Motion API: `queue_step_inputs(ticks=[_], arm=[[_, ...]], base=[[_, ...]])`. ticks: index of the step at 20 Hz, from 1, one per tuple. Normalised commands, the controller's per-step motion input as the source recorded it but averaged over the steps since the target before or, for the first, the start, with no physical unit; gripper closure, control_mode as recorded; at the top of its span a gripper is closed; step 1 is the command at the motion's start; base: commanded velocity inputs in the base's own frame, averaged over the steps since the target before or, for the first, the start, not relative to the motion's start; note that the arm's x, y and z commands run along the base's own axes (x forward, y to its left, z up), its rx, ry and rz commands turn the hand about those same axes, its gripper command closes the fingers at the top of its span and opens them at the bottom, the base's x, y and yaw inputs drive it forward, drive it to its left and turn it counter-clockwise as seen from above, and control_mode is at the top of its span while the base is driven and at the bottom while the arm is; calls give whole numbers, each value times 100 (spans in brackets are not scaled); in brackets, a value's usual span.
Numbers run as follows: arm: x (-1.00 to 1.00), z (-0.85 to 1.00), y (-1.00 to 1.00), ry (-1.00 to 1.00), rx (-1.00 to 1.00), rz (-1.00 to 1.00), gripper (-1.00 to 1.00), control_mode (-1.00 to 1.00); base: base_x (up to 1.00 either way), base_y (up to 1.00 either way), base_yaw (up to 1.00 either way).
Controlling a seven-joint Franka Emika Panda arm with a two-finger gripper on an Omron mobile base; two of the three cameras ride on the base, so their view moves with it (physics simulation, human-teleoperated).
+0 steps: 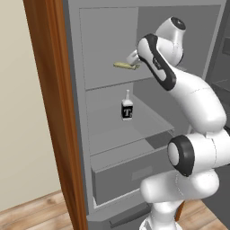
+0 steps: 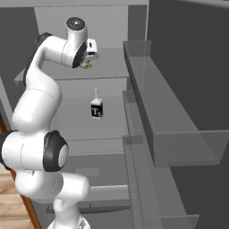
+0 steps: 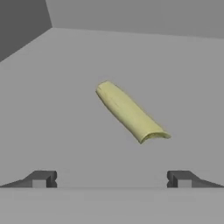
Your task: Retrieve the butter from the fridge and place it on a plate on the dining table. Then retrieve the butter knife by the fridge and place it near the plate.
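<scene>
Butter [image 3: 130, 112] lies on the fridge's [image 1: 112, 81] upper shelf, just beyond the gripper [image 3: 111, 178], whose fingers are spread apart, touching nothing.

We see a glossy white, rounded arm [image 1: 197, 103] with black joint bands, and two small dark grey, blocky fingertips [image 3: 41, 179] on its gripper [image 3: 112, 179].

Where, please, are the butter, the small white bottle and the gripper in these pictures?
butter [image 3: 130, 113]: hand view, middle of the stick.
small white bottle [image 1: 127, 108]: left base view, its dark label.
gripper [image 3: 111, 179]: hand view, midway between its fingertips.
</scene>
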Motion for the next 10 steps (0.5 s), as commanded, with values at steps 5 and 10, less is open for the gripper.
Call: queue_step_inputs(ticks=[5, 10], arm=[[39, -2, 3, 0, 0, 0, -100, -100], [26, -5, 9, 0, 0, 0, -100, -100]], base=[[0, 0, 0], [0, 0, 0]])
